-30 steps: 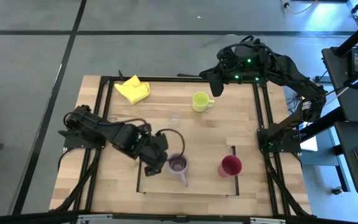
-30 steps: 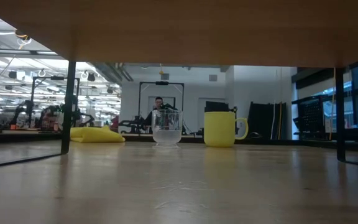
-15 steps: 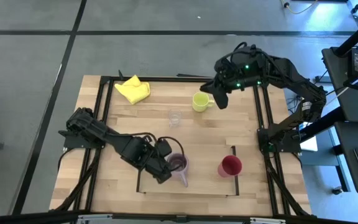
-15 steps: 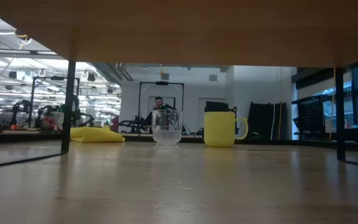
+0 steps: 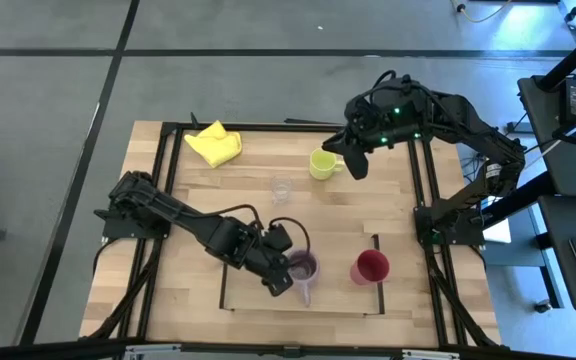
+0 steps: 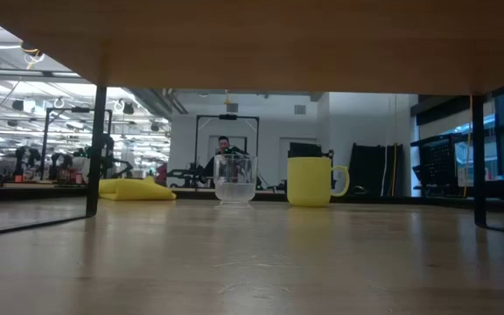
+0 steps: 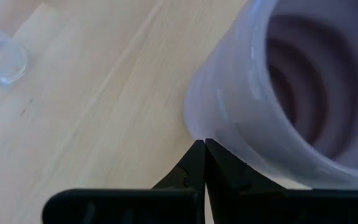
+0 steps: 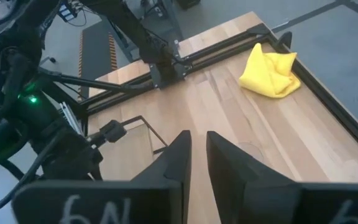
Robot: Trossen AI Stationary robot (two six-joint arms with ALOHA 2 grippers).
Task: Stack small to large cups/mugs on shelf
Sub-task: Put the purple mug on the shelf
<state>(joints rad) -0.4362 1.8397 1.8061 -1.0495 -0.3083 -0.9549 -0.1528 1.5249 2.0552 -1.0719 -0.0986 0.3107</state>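
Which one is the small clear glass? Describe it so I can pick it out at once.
Start at the wooden table and find the yellow cloth near its far edge. In the open middle, between the yellow-green mug and the purple mug, stands the clear glass. It is the only see-through cup, the smallest, and has no handle.

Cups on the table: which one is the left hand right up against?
The purple mug. The left hand, fingers shut, sits against its side inside the shelf outline. The red cup, yellow-green mug and tiny clear glass stand apart from it.
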